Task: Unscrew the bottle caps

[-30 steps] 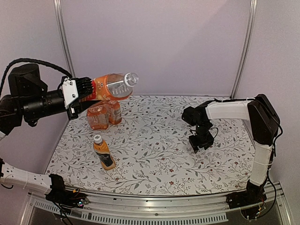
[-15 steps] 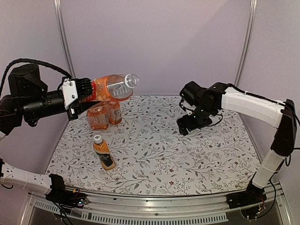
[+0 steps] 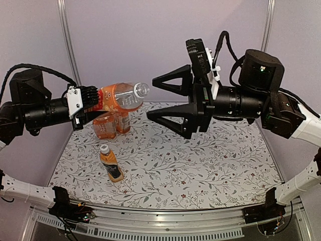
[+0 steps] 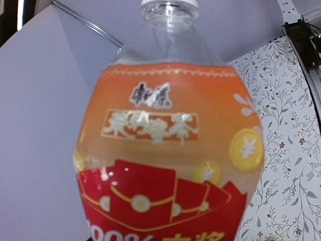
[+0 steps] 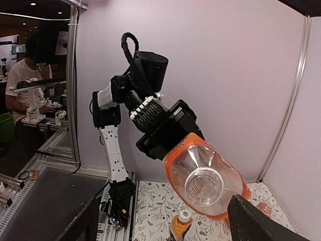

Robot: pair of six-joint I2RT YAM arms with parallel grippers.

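We see the left gripper point(image 3: 94, 99) clamped on the base of a large bottle point(image 3: 119, 96) of orange drink, holding it level above the table point(image 3: 210, 165), whose cloth is white with a leaf-and-flower print. The right gripper point(image 3: 150, 97) is spread wide and empty, just beside the bottle's mouth point(image 3: 142, 90); we cannot tell whether a cap sits there. One white cap point(image 3: 104, 148) tops a small bottle point(image 3: 111, 164) standing on the cloth below the left gripper, well apart from the right one. Directly under the left gripper stand two more bottles point(image 3: 106, 125), their tops hidden. Pale lilac walls point(image 3: 165, 45) and metal posts point(image 3: 66, 40) enclose the cell. In the right wrist view a person point(image 5: 22, 85) sits at a bench outside.
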